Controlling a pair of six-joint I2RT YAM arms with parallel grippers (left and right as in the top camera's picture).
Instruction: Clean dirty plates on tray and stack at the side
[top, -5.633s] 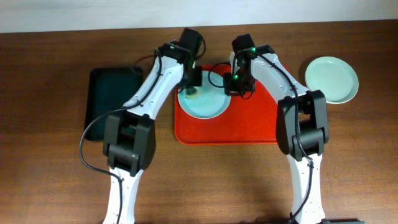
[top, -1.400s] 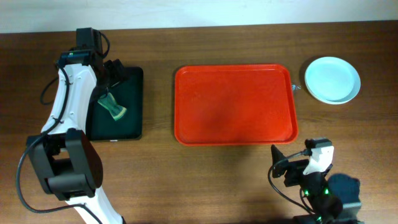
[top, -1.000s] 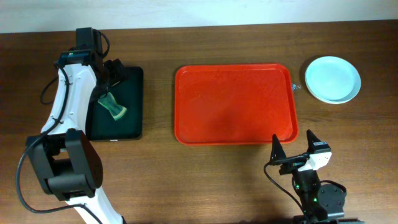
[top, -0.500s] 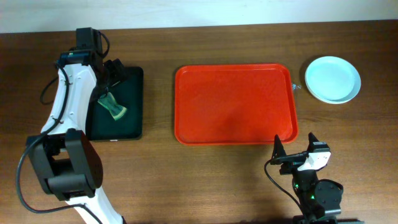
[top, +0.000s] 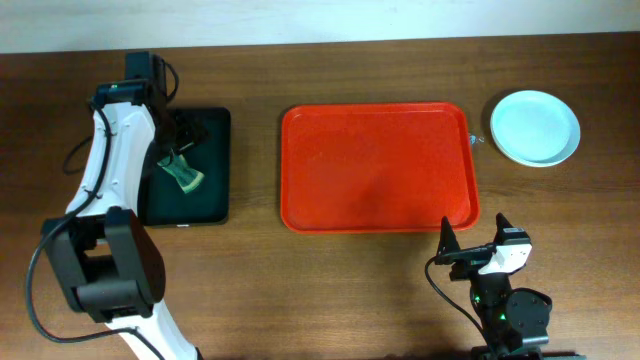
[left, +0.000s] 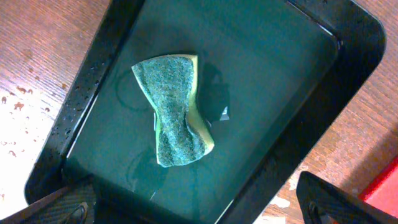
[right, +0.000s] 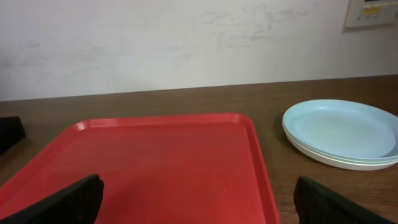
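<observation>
Two things could go wrong from here, I'd say. The left gripper (left: 198, 208) hangs over the black tray (left: 87, 93) with its fingers spread wide and nothing between them, so a careless lift or swing might clip the rim or drag the green sponge (left: 177, 112) out onto the desk (top: 350, 290). The stack of plates (top: 535, 128) sits on the desk just beside the far right corner of the red tray (top: 375, 165), where a brush from the right arm could shove it askew. The right gripper (top: 472, 238) is likewise fully open and empty, down at the near side, well apart from the stack. The plates look pale aqua and glossy, nested neatly, with no smears I can make out. I can't count them for certain. The red tray lies bare.
</observation>
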